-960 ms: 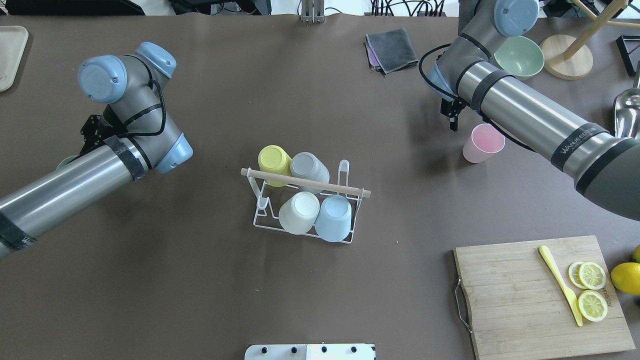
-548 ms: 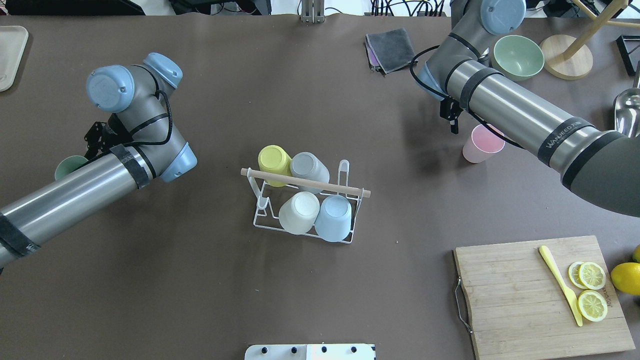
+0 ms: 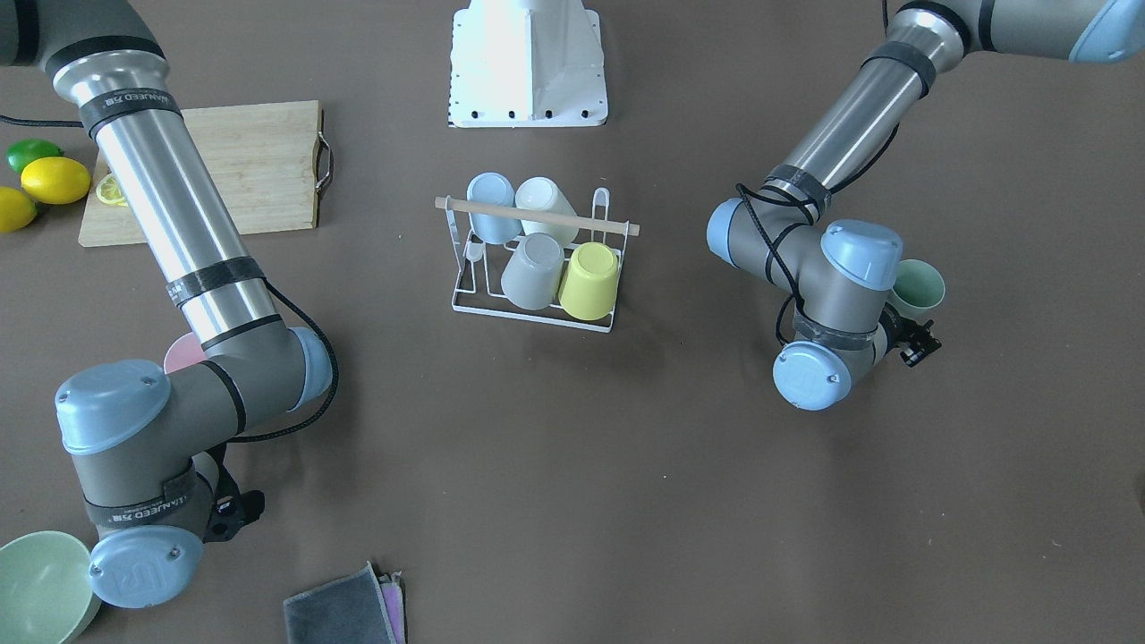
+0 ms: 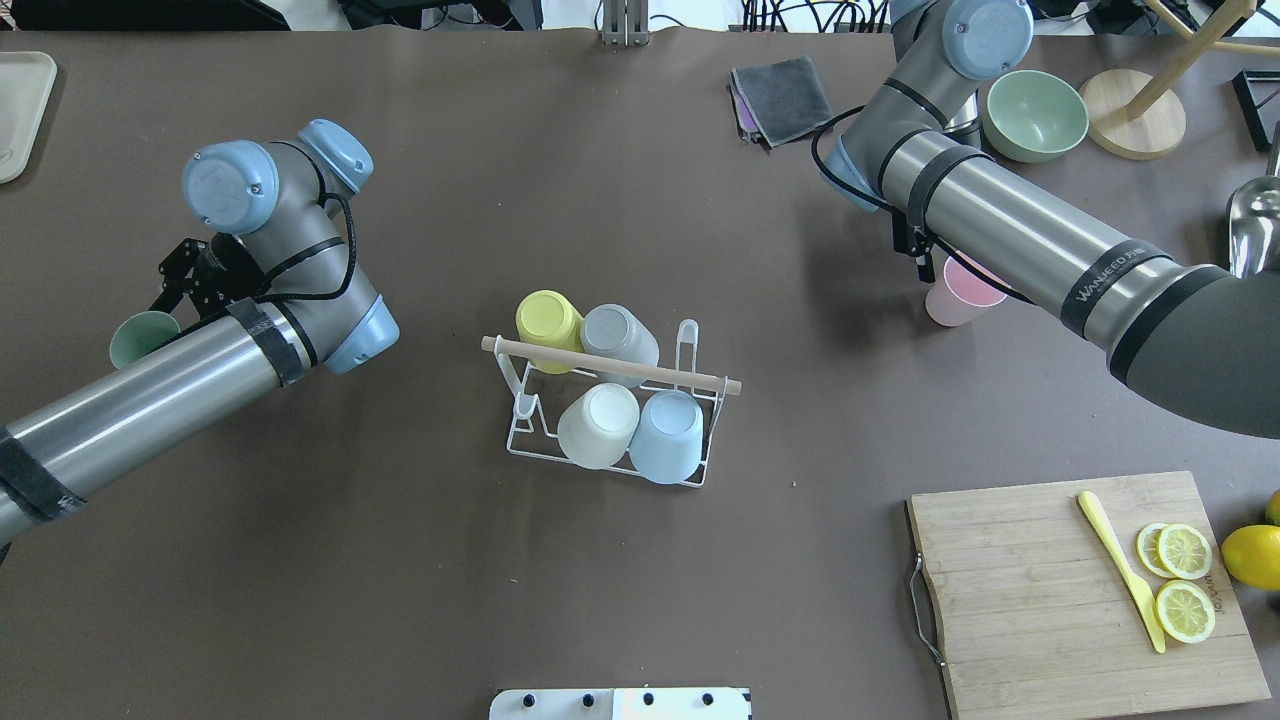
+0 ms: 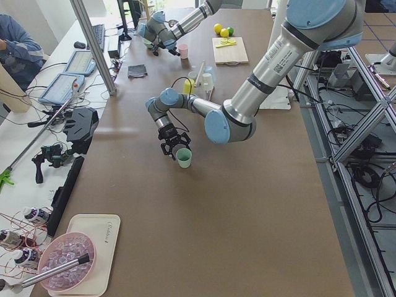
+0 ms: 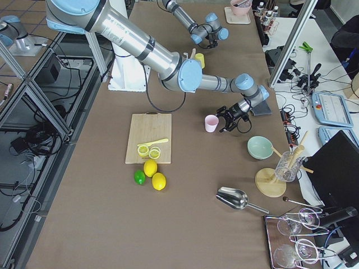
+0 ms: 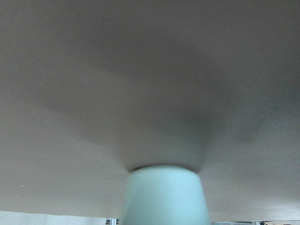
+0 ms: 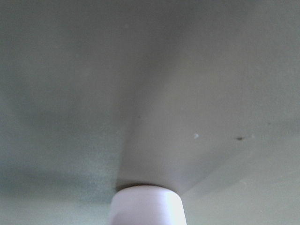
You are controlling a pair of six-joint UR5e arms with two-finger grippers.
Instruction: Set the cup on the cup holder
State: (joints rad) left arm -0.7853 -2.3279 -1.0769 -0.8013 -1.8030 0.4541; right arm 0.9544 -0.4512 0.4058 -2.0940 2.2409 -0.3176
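The white wire cup holder (image 4: pixel 520 437) with a wooden rod stands mid-table and also shows in the front view (image 3: pixel 465 300). It carries a yellow, a grey, a cream and a light blue cup upside down. A green cup (image 4: pixel 138 337) stands upright at the left. My left gripper (image 4: pixel 168 305) is right beside it, jaws spread, and the cup's base fills the bottom of the left wrist view (image 7: pixel 164 197). A pink cup (image 4: pixel 955 300) stands upright at the right. My right gripper (image 4: pixel 925 268) is open at its rim, and the cup shows in the right wrist view (image 8: pixel 147 206).
A cutting board (image 4: pixel 1040 600) with lemon slices and a yellow knife lies front right, with a lemon (image 4: pixel 1252 556) beside it. A green bowl (image 4: pixel 1035 115), a grey cloth (image 4: pixel 785 100), a wooden stand (image 4: pixel 1130 125) and a metal scoop (image 4: pixel 1255 225) sit at the back right.
My right gripper has moved closer to the pink cup. My left wrist has swung to the right, uncovering more of the green cup. Neither cup has moved.
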